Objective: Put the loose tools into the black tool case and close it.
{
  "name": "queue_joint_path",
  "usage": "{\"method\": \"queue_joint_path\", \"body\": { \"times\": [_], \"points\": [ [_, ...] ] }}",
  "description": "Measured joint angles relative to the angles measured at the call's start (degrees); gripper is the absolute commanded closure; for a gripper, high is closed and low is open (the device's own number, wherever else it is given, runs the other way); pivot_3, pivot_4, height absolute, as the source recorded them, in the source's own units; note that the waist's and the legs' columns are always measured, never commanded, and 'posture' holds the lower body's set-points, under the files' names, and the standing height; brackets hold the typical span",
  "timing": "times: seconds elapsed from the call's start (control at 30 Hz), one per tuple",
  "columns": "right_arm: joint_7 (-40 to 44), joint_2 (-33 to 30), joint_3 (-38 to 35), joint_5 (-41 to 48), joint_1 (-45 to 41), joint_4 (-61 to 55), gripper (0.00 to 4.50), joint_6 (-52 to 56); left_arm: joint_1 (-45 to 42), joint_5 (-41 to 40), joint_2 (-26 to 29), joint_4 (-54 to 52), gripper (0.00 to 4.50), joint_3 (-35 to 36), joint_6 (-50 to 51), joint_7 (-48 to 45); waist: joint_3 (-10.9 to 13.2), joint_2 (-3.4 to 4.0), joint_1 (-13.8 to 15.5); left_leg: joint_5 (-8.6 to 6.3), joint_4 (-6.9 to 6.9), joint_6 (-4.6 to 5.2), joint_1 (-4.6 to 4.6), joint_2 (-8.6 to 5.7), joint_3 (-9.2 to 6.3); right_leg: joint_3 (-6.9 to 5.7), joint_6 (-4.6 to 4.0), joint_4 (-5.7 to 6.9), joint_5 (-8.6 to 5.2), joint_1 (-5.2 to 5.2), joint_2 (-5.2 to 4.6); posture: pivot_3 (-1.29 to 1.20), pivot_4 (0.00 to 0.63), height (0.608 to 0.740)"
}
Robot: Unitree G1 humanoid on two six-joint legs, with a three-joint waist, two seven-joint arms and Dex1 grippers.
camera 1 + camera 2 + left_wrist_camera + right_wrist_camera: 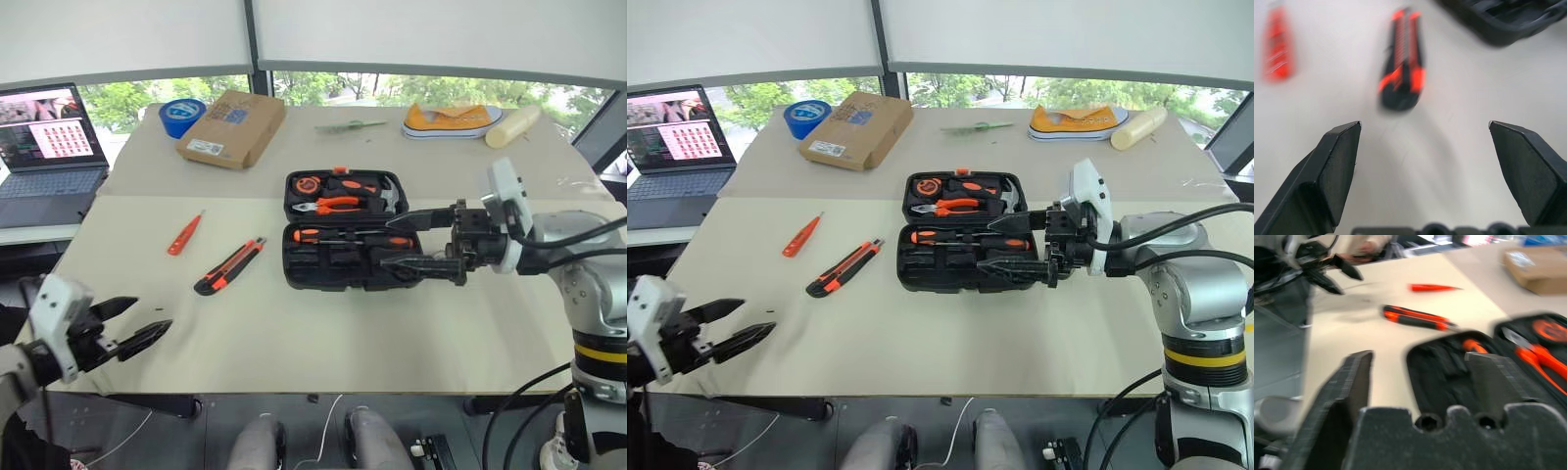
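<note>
A black tool case (345,231) lies open in the middle of a pale desk (323,333), its two halves spread flat. The far half holds orange-handled pliers and other tools; the near half holds two orange-and-black screwdrivers (353,236) lying across it. To the case's left, an orange-and-black utility knife (230,265) lies loose on the desk, and farther left lies a small orange screwdriver (184,233), apart from the knife. The right end effector (419,241) hovers over the right part of the case, pointing left, its two black fingers spread apart with nothing between them. The left end effector (135,324) hangs at the near left edge of the desk, well apart from the knife, its fingers also spread wide and empty; its wrist view looks between them toward the knife and the small screwdriver. At the far side of the desk sit a brown cardboard box (231,128), a blue tape roll (181,117) just beside it, and a yellow sneaker (447,120). An open laptop (47,147) stands off to the left.
</note>
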Motion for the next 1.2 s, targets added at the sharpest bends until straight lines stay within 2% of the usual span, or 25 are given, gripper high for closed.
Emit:
{"method": "queue_joint_path", "body": {
  "times": [0.13, 0.23, 0.37, 0.43, 0.5, 0.53, 0.57, 0.6, 0.63, 0.87, 1.0, 1.17, 1.2],
  "points": [
    [-0.2, -0.6, 0.6, 0.0, 0.1, 0.0, 0.06, -0.1, 1.1, 0.2, 0.7, 0.7, 0.0, 0.8, -0.5, 0.4, 0.0, -0.05, 0.7, 0.0, -0.1, 0.0, 0.27, 0.02, -0.05, -0.18, -0.01, -0.29, 0.0, 0.4, 0.01, 0.0, 0.15, 0.735],
    [-0.3, -1.3, 1.6, -0.1, 1.0, 0.0, 0.06, -0.9, -2.2, 1.4, 4.8, 3.5, 0.0, -1.3, -0.5, 0.6, 0.0, -0.06, 0.9, 0.0, -0.19, 0.0, 0.26, 0.01, -0.06, -0.22, -0.02, -0.29, 0.0, 0.37, 0.01, 0.0, 0.15, 0.735],
    [-1.7, -2.2, 1.7, -0.1, 3.4, -0.8, 0.06, -2.1, -13.2, 3.2, 13.5, 10.6, 0.0, -10.7, 1.3, 0.5, 0.0, -0.07, 1.1, 0.01, -0.2, -0.01, 0.24, -0.01, -0.07, -0.31, -0.05, -0.32, 0.01, 0.36, 0.03, 0.0, 0.15, 0.735],
    [-2.4, -2.3, 1.9, -0.1, 4.3, -1.5, 0.06, -2.2, -16.7, 3.4, 15.8, 12.4, 0.0, -14.5, 2.5, 0.0, 0.0, -0.07, 0.8, 0.0, -0.27, 0.0, 0.23, 0.0, -0.03, -0.36, -0.05, -0.35, 0.01, 0.32, 0.0, 0.0, 0.15, 0.735],
    [-3.1, -2.8, 1.5, -0.1, 5.7, -2.2, 0.06, -2.2, -25.3, 5.0, 16.1, 16.2, 0.0, -21.2, 4.9, 1.1, 0.0, -0.07, 0.7, 0.0, -0.32, 0.0, 0.24, -0.03, -0.02, -0.39, -0.05, -0.32, 0.01, 0.31, 0.0, 0.0, 0.15, 0.735],
    [-4.0, -2.8, 1.2, 0.0, 6.8, -3.2, 0.06, -2.2, -33.7, 6.9, 16.0, 20.4, 0.0, -26.7, 7.1, 2.7, 0.0, -0.16, 1.2, 0.04, -0.26, -0.05, 0.15, -0.06, -0.16, -0.64, -0.08, -0.33, 0.03, 0.33, 0.09, 0.0, 0.15, 0.735],
    [-4.5, -2.4, 1.4, 0.0, 6.9, -4.0, 0.06, -2.2, -38.4, 8.5, 16.0, 23.1, 0.0, -29.5, 8.4, 3.8, 0.1, -0.21, 1.2, 0.06, -0.2, -0.08, 0.08, -0.09, -0.18, -0.76, -0.16, -0.33, 0.09, 0.3, 0.2, 0.0, 0.15, 0.735],
    [-5.0, -2.6, 0.9, 0.1, 7.8, -5.0, 0.06, -2.4, -42.8, 9.8, 15.8, 26.0, 0.0, -32.4, 9.6, 4.0, 0.1, -0.22, 1.2, 0.05, -0.22, -0.08, 0.11, -0.04, -0.2, -0.81, -0.21, -0.21, 0.12, 0.33, 0.2, 0.0, 0.15, 0.735],
    [-6.4, -2.5, 0.3, 0.1, 9.3, -6.0, 0.06, -2.6, -51.1, 12.2, 14.6, 31.5, 0.0, -37.9, 11.0, 3.7, 0.0, -0.24, 1.4, 0.06, -0.2, -0.07, 0.09, -0.12, -0.2, -0.96, -0.2, -0.27, 0.11, 0.36, 0.18, 0.0, 0.15, 0.735],
    [-10.8, -1.8, -0.4, -0.1, 13.8, -9.8, 0.06, -4.1, -67.6, 21.7, 9.0, 47.8, 0.0, -53.3, 9.1, 1.2, 0.1, -0.26, 0.6, 0.04, -0.2, -0.03, -0.14, -0.11, -0.21, -0.98, -0.17, -0.25, 0.1, 0.19, 0.15, 0.0, 0.15, 0.735],
    [-12.1, -1.9, -1.0, -0.1, 15.2, -10.9, 0.06, -4.5, -73.5, 26.6, 5.5, 57.9, 0.0, -56.9, 6.3, 1.7, 0.1, -0.27, 0.5, 0.05, -0.09, -0.02, -0.31, -0.11, -0.27, -1.03, -0.16, -0.24, 0.1, 0.09, 0.14, 0.0, 0.15, 0.735],
    [-14.1, -1.7, -1.3, 0.0, 16.0, -12.1, 0.06, -4.6, -81.7, 31.5, -2.3, 75.0, 0.0, -57.9, 0.1, 3.0, 0.1, -0.29, 0.9, 0.03, 0.14, 0.03, -0.49, -0.17, -0.27, -1.16, -0.11, -0.23, 0.1, 0.1, 0.08, 0.0, 0.15, 0.735],
    [-14.5, -1.7, -1.3, 0.0, 16.2, -12.3, 0.02, -4.7, -83.1, 32.2, -3.2, 77.9, 0.27, -58.0, -1.0, 3.1, 0.1, -0.29, 1.1, 0.02, 0.16, 0.03, -0.47, -0.22, -0.26, -1.18, -0.1, -0.23, 0.09, 0.13, 0.06, 0.0, 0.15, 0.735]
  ]
}}
